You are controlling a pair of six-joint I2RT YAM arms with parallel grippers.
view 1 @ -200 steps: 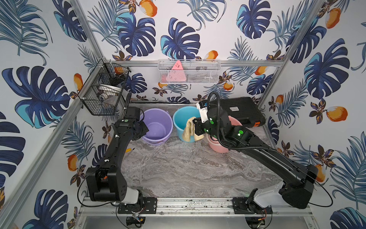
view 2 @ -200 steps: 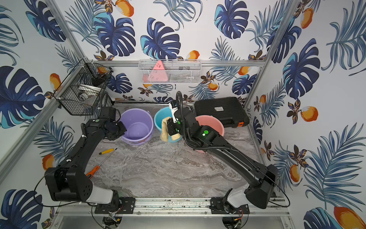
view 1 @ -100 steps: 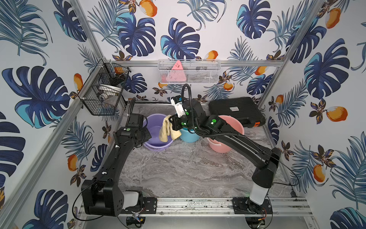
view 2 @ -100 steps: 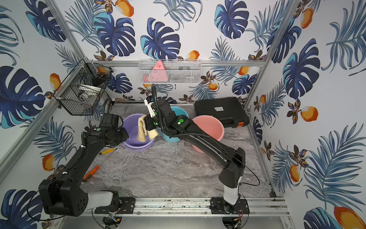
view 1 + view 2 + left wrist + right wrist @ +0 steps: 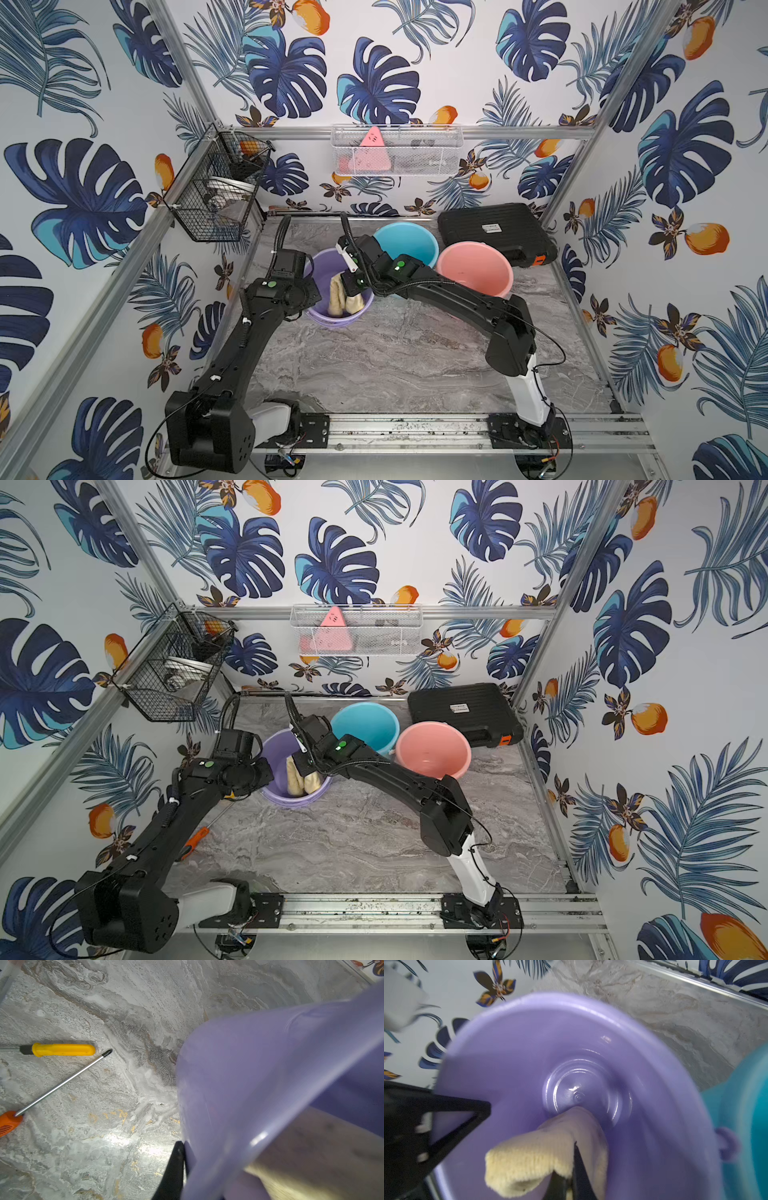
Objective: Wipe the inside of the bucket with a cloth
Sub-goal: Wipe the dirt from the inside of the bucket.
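Far left, a black wire basket (image 5: 216,187) hangs on the wall frame. Down on the grey marbled tabletop (image 5: 395,365), a yellow-handled screwdriver (image 5: 60,1049) and an orange-handled screwdriver (image 5: 8,1123) lie close together. The orange one's steel shaft points toward the yellow handle's end. Both sit just beside the left arm, which hides most of them in both top views.

Next comes the left gripper (image 5: 312,293), clamped tight on the rim of the round purple plastic bucket (image 5: 322,266). One black finger (image 5: 174,1167) presses the outer wall, and the wrist covers that side of the rim from above.

Inside the bucket hangs the pale tan-yellow cloth (image 5: 343,297), bunched into two folds. The right gripper (image 5: 353,286) pinches its upper part between narrow black fingers (image 5: 578,1167), reaching in over the bucket's mouth. The cloth's lower end seems to reach the bucket's bottom ring, though the blurred wrist view leaves contact uncertain. The right arm's wrist blocks the far rim and the top of the cloth in both top views.

Just beyond stands a blue plastic bucket (image 5: 411,241), then a pink plastic bucket (image 5: 473,270), close beside one another. A black hard case (image 5: 494,232) lies behind the pink one, against the wall. Above, a white mesh wall basket (image 5: 432,153) holds a pink triangular object (image 5: 370,153).
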